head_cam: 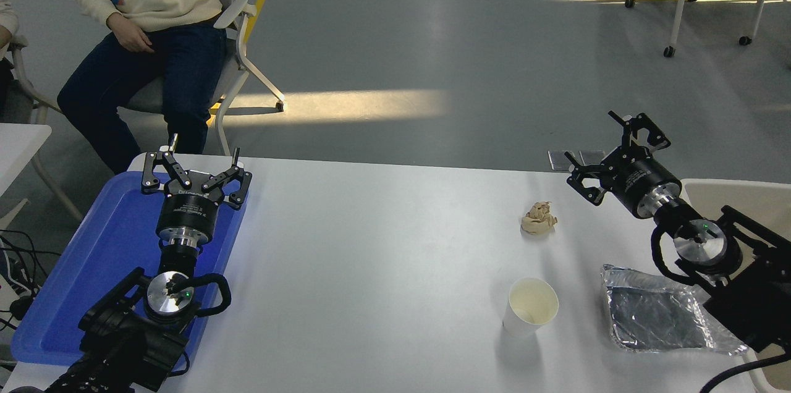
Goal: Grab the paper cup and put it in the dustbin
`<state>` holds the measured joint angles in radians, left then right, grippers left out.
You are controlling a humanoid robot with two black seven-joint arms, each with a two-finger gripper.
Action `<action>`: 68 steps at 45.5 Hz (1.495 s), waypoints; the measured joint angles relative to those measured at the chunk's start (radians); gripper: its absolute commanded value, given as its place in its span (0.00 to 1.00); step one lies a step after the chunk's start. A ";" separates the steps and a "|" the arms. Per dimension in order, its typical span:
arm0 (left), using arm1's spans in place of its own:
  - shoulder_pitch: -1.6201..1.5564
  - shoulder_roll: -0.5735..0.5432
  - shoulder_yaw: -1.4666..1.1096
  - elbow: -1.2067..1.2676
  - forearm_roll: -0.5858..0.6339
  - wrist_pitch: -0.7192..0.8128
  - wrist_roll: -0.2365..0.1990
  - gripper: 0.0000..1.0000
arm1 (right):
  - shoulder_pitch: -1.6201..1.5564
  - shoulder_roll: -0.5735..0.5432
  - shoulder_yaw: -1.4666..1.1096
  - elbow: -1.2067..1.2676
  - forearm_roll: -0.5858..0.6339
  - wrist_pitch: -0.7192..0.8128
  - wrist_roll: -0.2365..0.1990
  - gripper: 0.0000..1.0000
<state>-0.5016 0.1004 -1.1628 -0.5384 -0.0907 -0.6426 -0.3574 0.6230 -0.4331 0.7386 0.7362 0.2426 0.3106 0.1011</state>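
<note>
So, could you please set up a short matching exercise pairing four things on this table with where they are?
Things:
1. paper cup
2. tan paper wad
3. foil pouch
4. left gripper

Places:
A. over the blue tray
B. upright, near the front edge
C. under the right arm
D. behind the cup

Pairs: 1-B, 2-D, 3-C, 4-A
</note>
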 measured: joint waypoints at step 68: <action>0.000 0.001 0.001 0.000 -0.001 0.000 0.000 1.00 | 0.025 -0.071 -0.033 0.142 -0.262 -0.018 -0.012 1.00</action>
<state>-0.5016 0.1013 -1.1616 -0.5384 -0.0920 -0.6426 -0.3574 0.6483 -0.5040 0.7053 0.8784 -0.0197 0.2922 0.0889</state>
